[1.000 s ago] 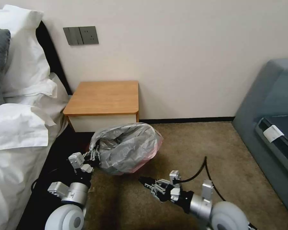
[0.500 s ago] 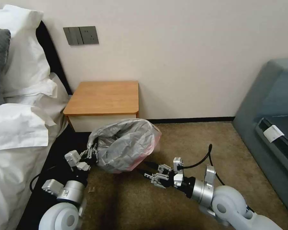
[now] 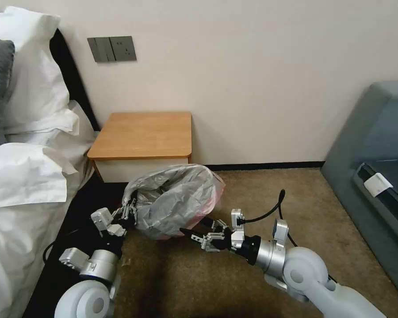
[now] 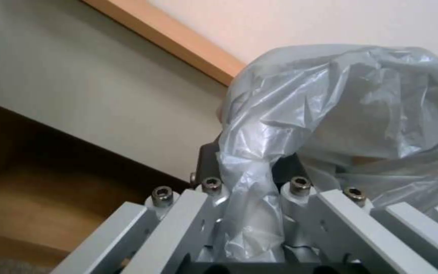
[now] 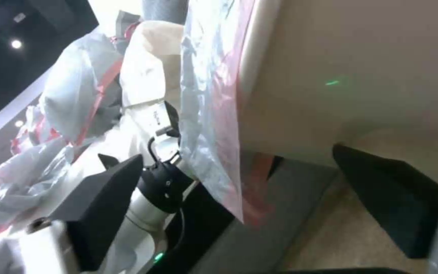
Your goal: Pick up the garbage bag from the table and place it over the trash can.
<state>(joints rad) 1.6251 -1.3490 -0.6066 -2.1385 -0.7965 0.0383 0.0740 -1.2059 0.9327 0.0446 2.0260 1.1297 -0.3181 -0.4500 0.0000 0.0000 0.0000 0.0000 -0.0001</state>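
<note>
Two grippers meet at the garbage bag (image 3: 174, 201), centre frame: the left gripper (image 3: 129, 215) pinches its gathered left edge, while the right gripper (image 3: 198, 235), jaws spread wide, straddles its pink lower-right hem. The bag's mouth faces upper left, draped over the trash can (image 5: 340, 68) below the table (image 3: 143, 134).

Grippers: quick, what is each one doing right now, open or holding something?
Left gripper: shut on the garbage bag.
Right gripper: open, at the bag's lower edge.

Grey translucent garbage bag (image 3: 174, 201) with pinkish-red edge, orange-brown table (image 3: 143, 134), cream trash can (image 5: 330, 76)
</note>
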